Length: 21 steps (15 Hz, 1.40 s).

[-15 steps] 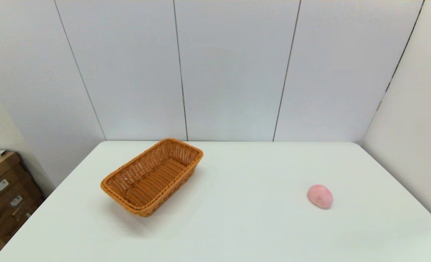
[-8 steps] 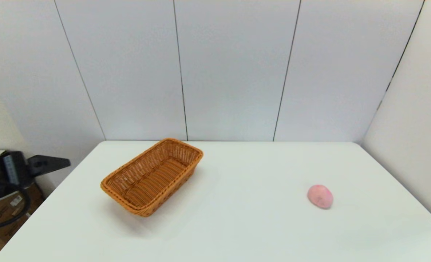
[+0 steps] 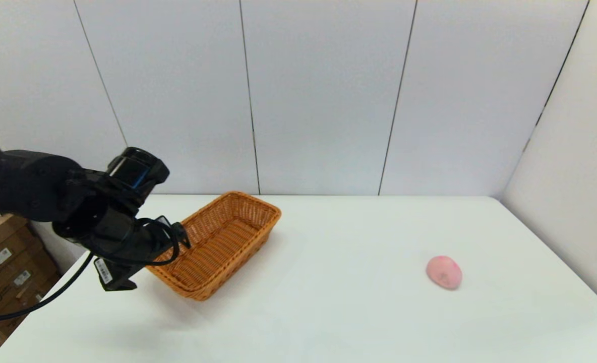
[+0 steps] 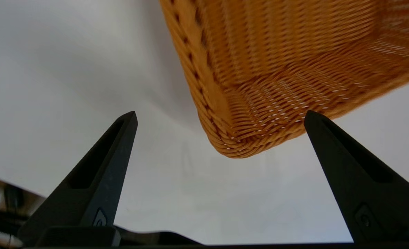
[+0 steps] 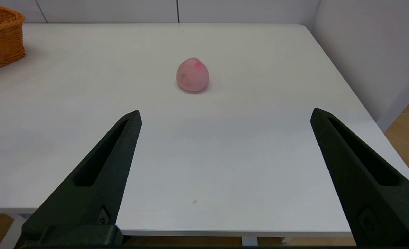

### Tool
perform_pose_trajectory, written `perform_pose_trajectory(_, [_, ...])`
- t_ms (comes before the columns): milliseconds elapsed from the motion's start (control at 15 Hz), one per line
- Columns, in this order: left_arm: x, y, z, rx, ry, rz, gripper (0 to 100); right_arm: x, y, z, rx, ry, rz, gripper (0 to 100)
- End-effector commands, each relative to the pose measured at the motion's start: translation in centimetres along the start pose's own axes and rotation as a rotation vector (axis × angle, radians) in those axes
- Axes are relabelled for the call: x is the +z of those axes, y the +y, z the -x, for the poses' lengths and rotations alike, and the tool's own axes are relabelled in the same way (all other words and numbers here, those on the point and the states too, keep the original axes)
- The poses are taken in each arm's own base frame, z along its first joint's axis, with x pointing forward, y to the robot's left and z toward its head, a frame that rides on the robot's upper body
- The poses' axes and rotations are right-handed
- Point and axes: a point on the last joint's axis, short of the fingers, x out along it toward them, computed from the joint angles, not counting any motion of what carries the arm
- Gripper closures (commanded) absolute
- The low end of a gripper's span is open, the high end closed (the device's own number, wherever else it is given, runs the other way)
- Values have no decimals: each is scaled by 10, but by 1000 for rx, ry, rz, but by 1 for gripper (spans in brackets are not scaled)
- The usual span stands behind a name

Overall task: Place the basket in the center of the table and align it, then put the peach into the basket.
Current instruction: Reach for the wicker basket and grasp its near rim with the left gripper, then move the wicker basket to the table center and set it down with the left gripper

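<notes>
The left end effector (image 4: 219, 117), fingers apart, hovers at the near-left corner of the orange-brown woven wicker basket (image 3: 225, 237), probably to grasp its rim.

My left gripper (image 4: 220, 116) over table's left edge, fingers spread wide, apparently angled down. My right gripper (image 5: 225, 114) at near edge, fingers apart.
</notes>
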Motion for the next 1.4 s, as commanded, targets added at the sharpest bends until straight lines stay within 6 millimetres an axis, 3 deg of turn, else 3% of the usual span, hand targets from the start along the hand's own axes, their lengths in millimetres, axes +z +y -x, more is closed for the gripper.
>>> perform_pose_trajectory(67, [0,-5,-36,84,122,38,0,0,0,0,-1,2,0,0])
perform_pose_trajectory(533, [9,1,-66,141,184,105,0,0,0,0,-1,0,-1,0])
perform_pose_trajectory(600, [11,2,-70,142,194,113,100,0,0,0,-1,0,-1,0])
perform_pose_trajectory(1400, [18,5,-91,134,244,144,100,0,0,0,0,0,-1,0])
